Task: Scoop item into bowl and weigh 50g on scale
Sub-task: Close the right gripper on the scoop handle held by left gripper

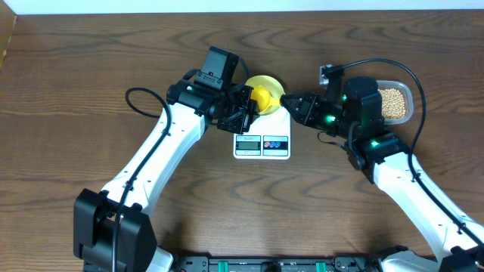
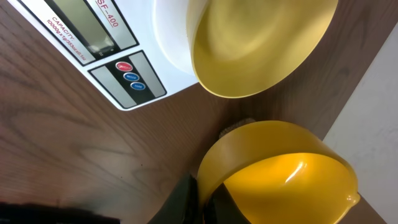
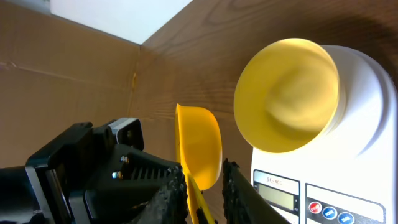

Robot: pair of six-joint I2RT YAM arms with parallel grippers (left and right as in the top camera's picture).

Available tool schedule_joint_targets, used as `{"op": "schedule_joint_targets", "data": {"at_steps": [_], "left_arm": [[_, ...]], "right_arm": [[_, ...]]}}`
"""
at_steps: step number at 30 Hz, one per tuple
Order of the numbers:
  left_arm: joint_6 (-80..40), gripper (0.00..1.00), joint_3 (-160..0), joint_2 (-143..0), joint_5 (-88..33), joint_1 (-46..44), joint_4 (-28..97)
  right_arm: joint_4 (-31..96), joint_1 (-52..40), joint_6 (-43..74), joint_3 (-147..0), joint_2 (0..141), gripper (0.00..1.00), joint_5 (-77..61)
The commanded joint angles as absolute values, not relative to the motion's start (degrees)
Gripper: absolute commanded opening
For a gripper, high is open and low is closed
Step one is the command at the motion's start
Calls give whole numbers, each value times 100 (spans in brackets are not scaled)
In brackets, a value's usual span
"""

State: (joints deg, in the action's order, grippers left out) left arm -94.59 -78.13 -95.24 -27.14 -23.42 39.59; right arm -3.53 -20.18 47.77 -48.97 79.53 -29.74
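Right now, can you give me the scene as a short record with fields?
bowl: pale yellow, on the scale, no beans visible inside
scoop: yellow, close beside the bowl, no beans visible in it
right tool: part open around the scoop handle
left tool: shut on the scoop's rim
beans: in the clear tub, right of the scale

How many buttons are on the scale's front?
3, in one row on the scale beside its display: the red button at one end, a blue button in the middle, another blue button at the other end. None looks hidden.
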Motion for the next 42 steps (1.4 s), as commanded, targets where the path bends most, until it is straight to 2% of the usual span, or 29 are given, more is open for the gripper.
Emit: {"op": "schedule_joint_targets", "data": {"at_steps": [1,8,20,23,31,40,42], "left_arm": [[-9526,7,-7832,-9461,-2783,-2362,3957],[-9526,7,-7832,-9461,-2783,-2362,3957],[-9524,7,-7832,-9461,-2783,-2368,3977],[-9526,7,-7832,-9461,-2783,-2423,3975],[-9529,7,-7832,-9461,-2565,-2536,3970],[-9679,7,-7832,-9461,-2482,-2536,3927],[-9721,7,-7832,-9461,-2482,-2536,3929]], "right_arm": [[-370,-2097,4845,-4991,7964,18,-2718],[-373,-2099,4845,-4991,7964,16,-2685],[-408,-2099,4930,-4991,7964,27,-2506],[-414,-2099,4930,-4991,7964,26,-2495],[-412,-2102,4930,-4991,7964,17,-2497],[-405,-2102,4928,-4991,7964,18,-2499],[-405,-2102,4928,-4991,7964,22,-2499]]}}
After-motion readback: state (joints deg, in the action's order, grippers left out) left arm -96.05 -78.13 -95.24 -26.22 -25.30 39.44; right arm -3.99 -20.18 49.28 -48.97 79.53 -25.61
